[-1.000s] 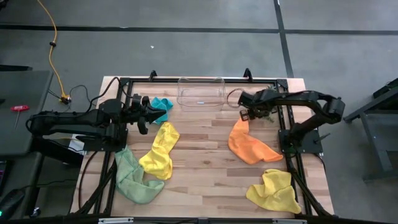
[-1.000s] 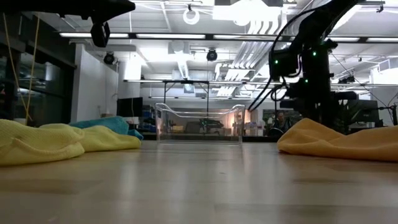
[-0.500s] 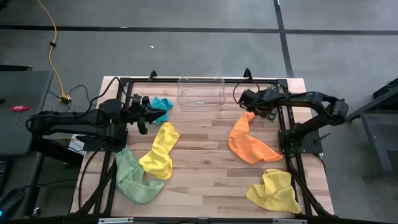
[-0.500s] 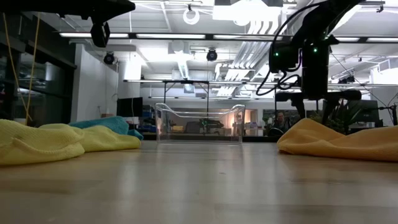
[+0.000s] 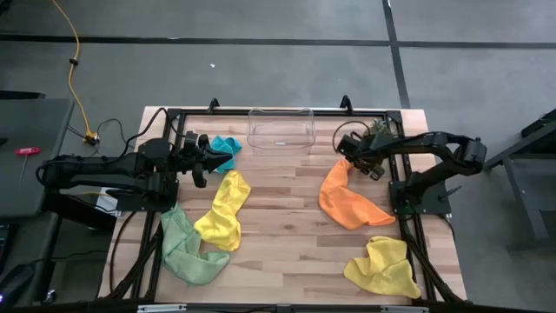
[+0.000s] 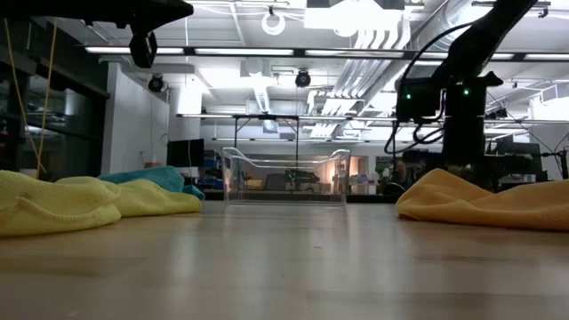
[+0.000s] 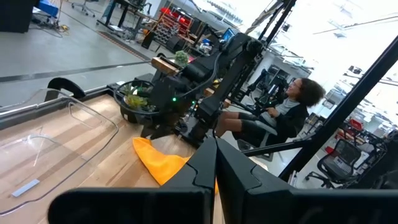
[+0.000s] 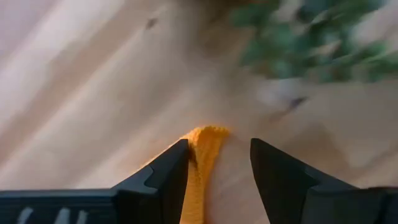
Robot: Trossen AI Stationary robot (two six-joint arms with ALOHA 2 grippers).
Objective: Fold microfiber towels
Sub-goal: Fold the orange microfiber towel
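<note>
Where right gripper (image 8: pixel 214 165) gapes, orange towel (image 8: pixel 202 149) corner between

Low view, level across the wooden table (image 6: pixel 284 267). A yellow towel lies at the left edge. A teal-blue towel (image 6: pixel 156 177) sits just behind it. A clear plastic bin (image 6: pixel 285 177) stands upright at centre, well back. An orange towel (image 6: pixel 484 201) lies heaped at right. The right arm (image 6: pixel 458 98) descends directly behind the orange towel. The left arm (image 6: pixel 107 13) spans the upper left.
</note>
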